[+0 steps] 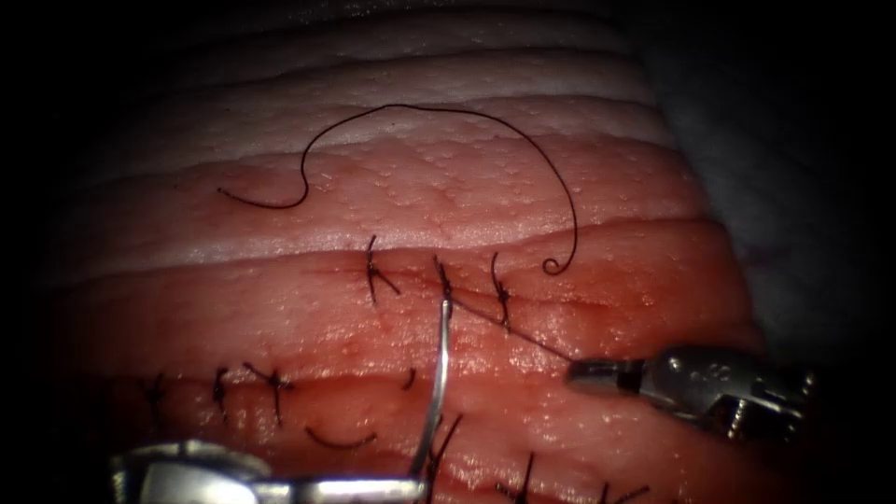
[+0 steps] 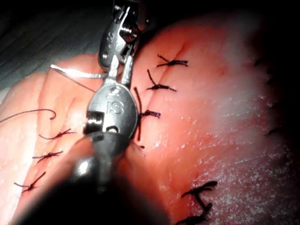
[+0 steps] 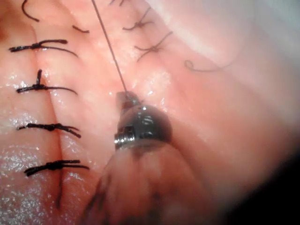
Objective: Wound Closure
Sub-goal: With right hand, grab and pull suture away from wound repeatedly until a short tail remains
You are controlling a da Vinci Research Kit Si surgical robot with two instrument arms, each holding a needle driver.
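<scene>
Nearest me, my left tool (image 1: pixel 411 487) comes in low along the front edge, jaws pressed together on the needle (image 1: pixel 439 392) toward its pointed end. From that grip the needle rises as a pale steel curve straight away from the jaws, its blunt, threaded end reaching the cut at the middle stitch (image 1: pixel 442 280), touching the tissue (image 1: pixel 523 177) there. In the left wrist view the same jaws (image 2: pixel 118 70) sit clamped, with the bright needle (image 2: pixel 77 72) sticking out sideways from them. On to my right tool (image 1: pixel 583 371), farther back on the right of the cut: its jaws are closed on the thread (image 1: pixel 509 329), which runs taut from the tip up to the middle stitch. The right wrist view shows that tip (image 3: pixel 125 97) pinching the dark thread (image 3: pixel 108 44) drawn tight away from it. Beyond both tools the slack thread sweeps over the tissue in a wide arc (image 1: pixel 448 110), curling into a small loop (image 1: pixel 553 266) just above the right tool. Tied stitches (image 1: pixel 271 378) cross an older row beside my left jaws. The tissue is glossy pink, banded, paler toward the back, darkness around it.
</scene>
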